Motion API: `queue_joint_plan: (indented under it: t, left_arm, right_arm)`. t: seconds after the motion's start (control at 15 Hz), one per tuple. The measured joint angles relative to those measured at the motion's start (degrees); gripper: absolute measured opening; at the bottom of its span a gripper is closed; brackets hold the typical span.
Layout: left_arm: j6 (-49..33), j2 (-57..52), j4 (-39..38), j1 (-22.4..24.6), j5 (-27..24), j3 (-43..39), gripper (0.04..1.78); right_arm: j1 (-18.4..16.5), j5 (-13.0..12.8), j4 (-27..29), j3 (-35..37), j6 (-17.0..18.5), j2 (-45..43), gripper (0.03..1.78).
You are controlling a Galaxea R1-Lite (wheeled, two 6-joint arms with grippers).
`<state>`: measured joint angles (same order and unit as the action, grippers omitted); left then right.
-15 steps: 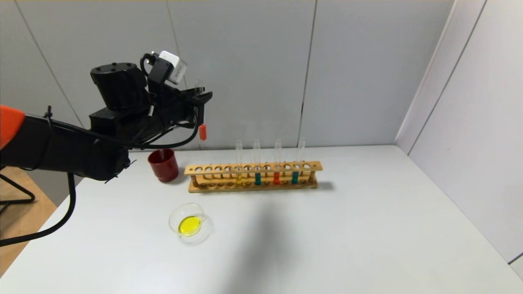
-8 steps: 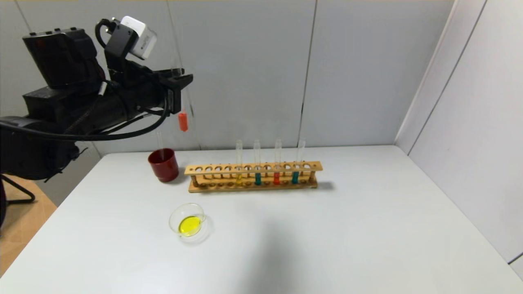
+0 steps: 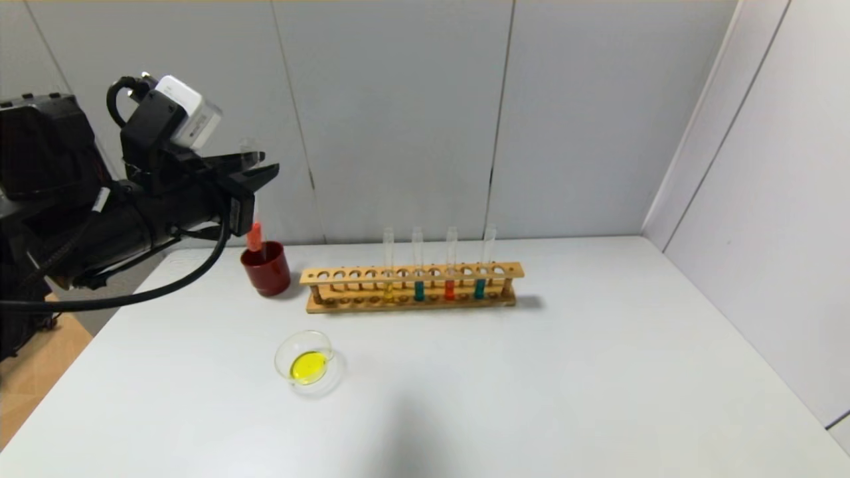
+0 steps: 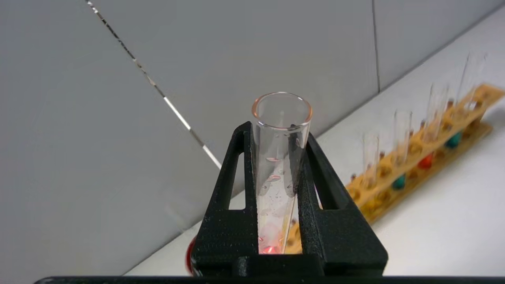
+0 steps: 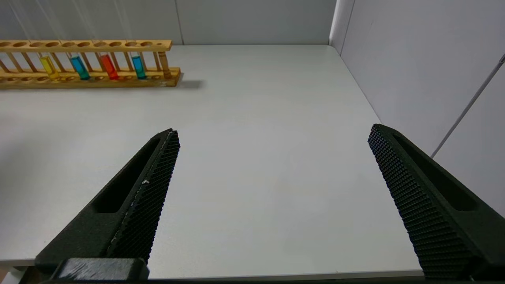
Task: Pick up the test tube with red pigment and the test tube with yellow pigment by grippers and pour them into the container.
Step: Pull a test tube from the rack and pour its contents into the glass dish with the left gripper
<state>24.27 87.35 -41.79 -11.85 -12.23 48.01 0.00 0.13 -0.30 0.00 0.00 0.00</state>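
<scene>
Item one, your left pincer point(image 3: 247, 174): raised above the far left corner of the bench point(image 3: 531, 398), clamped tight on the test tube with red pigment point(image 3: 254, 199), which hangs roughly upright from it, open mouth above the fingers, orange-red liquid at the rounded bottom. The left wrist view shows the tube point(image 4: 278, 157) gripped between the two black fingers point(image 4: 232, 205), droplets clinging to the inner glass. Item two, directly beneath that pincer: a dark red cup point(image 3: 265, 269) on the bench; the tube's liquid end sits right at the cup's rim in the head view, and you cannot tell whether it touches. Item three, nearer you and slightly to the right of the left pincer: the container point(image 3: 305, 362), a shallow clear dish holding a pool of yellow liquid, well apart from the held tube. Item four, to the right of the left pincer, past the cup: a wooden rack point(image 3: 412, 287) with four upright tubes, in order outward from the pincer the test tube with yellow pigment point(image 3: 388, 265), a teal tube point(image 3: 418, 265), a second red tube point(image 3: 450, 265) and another teal tube point(image 3: 482, 265). Item five, your right pincer point(image 5: 272, 165): spread wide, holding nothing, low over the near right part of the bench; the rack point(image 5: 90, 63) lies well beyond it and off to its left.
</scene>
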Motion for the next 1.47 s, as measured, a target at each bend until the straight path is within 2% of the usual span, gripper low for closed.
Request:
queue_joint_plan:
  t: [0.33, 0.6, 0.73, 0.93, 1.27, 1.47]
  left_arm:
    - [9.35, -1.88, -0.13, 6.9, -10.42, -4.82, 0.33]
    - [18.86, -0.13, -0.1, 14.96, -25.75, -4.41, 0.33]
    - [23.43, 1.6, 0.01, 16.81, -30.85, -3.8, 0.33]
    - [29.34, 3.15, 1.68, 17.41, -33.41, -2.62, 0.33]
    - [33.52, 4.35, 2.62, 18.21, -31.71, -2.15, 0.33]
    - [38.9, 4.8, 2.99, 19.59, -32.23, -1.99, 0.33]
  right_arm:
    - [0.0, 0.02, 0.0, 0.0, 0.0, 0.0, 1.75]
    - [0.0, 0.02, 0.0, 0.0, 0.0, 0.0, 1.75]
    - [0.0, 0.02, -0.02, 0.0, 0.0, 0.0, 1.75]
    - [0.0, 0.02, 0.0, 0.0, 0.0, 0.0, 1.75]
    - [0.0, 0.02, 0.0, 0.0, 0.0, 0.0, 1.75]
    - [0.0, 0.02, 0.0, 0.0, 0.0, 0.0, 1.75]
